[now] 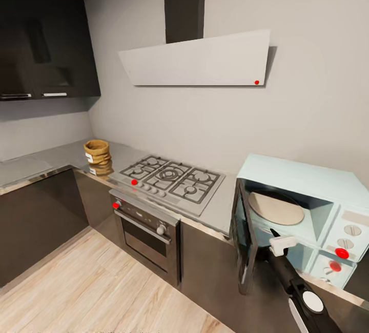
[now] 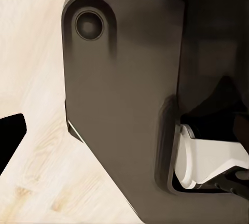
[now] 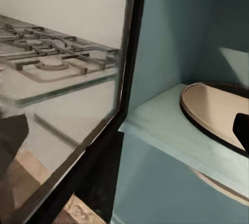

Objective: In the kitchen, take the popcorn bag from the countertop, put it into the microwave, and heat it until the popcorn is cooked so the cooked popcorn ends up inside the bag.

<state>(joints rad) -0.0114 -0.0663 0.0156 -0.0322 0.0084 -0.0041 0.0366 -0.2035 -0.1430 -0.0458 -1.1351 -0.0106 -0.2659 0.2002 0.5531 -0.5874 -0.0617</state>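
While the right gripper [image 1: 277,238], finger state undeterminable, is held at the open microwave [image 1: 307,210], the popcorn bag [image 1: 97,154] is observed well apart, leftward beyond the hob [image 1: 169,176].

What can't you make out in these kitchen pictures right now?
- Popcorn bag, head view: label text too small, contents hidden by its rim.
- Right gripper, head view: fingers hidden behind the wrist by the open microwave; state unclear.
- Microwave knobs: markings too small.

The microwave [image 1: 307,210] runs off the right edge. The popcorn bag [image 1: 97,153] label is too small to read. The right end effector [image 1: 281,243] hides its fingertips behind its body.
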